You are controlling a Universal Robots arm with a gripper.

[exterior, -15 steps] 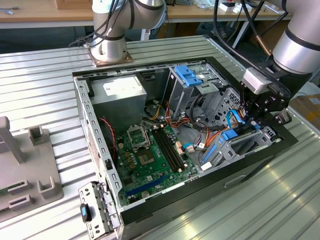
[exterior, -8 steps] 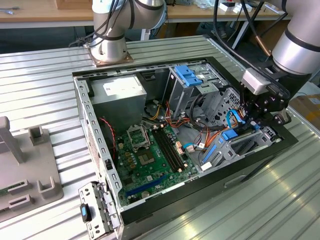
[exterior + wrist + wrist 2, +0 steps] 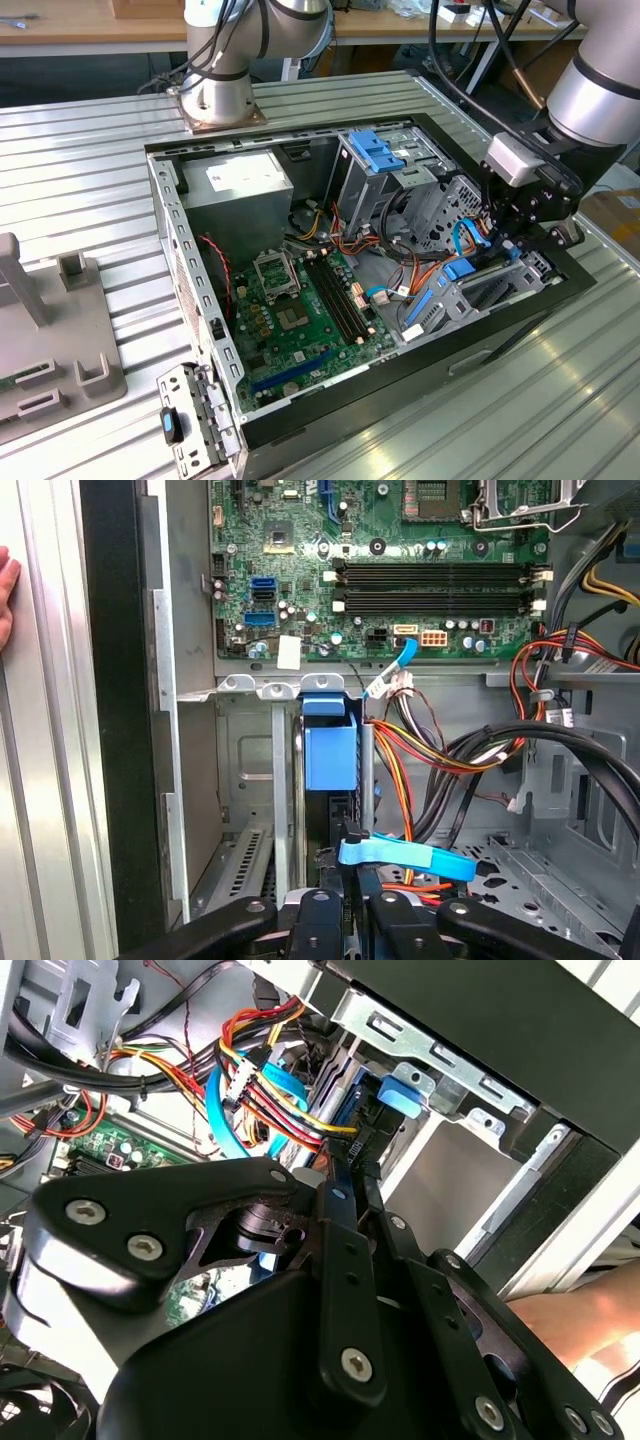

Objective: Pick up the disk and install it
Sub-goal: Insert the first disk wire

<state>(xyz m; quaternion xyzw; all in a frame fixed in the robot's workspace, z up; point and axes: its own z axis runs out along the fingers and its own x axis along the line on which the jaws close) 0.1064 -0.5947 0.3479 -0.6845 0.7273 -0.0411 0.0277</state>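
Note:
The disk [image 3: 330, 752] stands on edge in the drive cage [image 3: 245, 780] at the front of the open computer case [image 3: 300, 150], its bright blue carrier frame [image 3: 400, 1096] toward the motherboard. In both wrist views my gripper [image 3: 354, 852] is right behind the disk's near end, its two black fingers [image 3: 336, 1195] nearly closed with something thin between them. In the exterior view the gripper [image 3: 506, 238] reaches down into the case's corner at that view's right, over the cage [image 3: 470, 290].
Red, yellow and black cables [image 3: 440, 755] and a blue flat cable [image 3: 405, 857] crowd beside the cage. The motherboard [image 3: 300, 310], a grey box with a white sticker [image 3: 235, 185] and an upper bay with a ribbed blue tab [image 3: 380, 150] fill the case. A person's hand [image 3: 4, 590] rests outside the case wall.

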